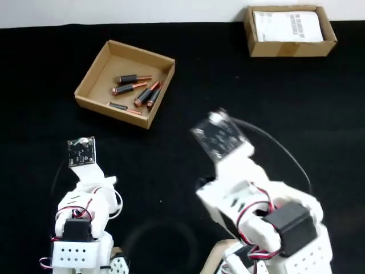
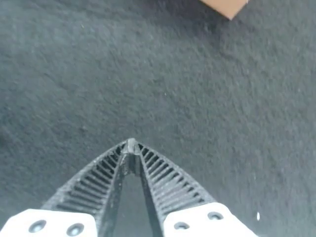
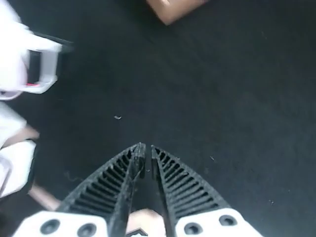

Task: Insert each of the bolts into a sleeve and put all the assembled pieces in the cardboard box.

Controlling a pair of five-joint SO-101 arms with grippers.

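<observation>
Holding nothing — left end effector [image 2: 132, 144], right end effector [image 3: 146, 147] both closed; bolts [image 1: 130, 87] in cardboard box [image 1: 108, 108].

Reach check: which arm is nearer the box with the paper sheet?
Right. The right arm stands on the same side as the box with the paper sheet, short of it; the left arm is far across on the other side.

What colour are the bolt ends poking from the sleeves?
Copper-orange metal bolt ends; high view shows best.

Two white arms [image 1: 94, 197], black servos [image 1: 291, 225], red-and-white cables [image 1: 251, 208], black ribbed fingers [image 2: 165, 182] on screwed white mounts [image 2: 197, 224]
</observation>
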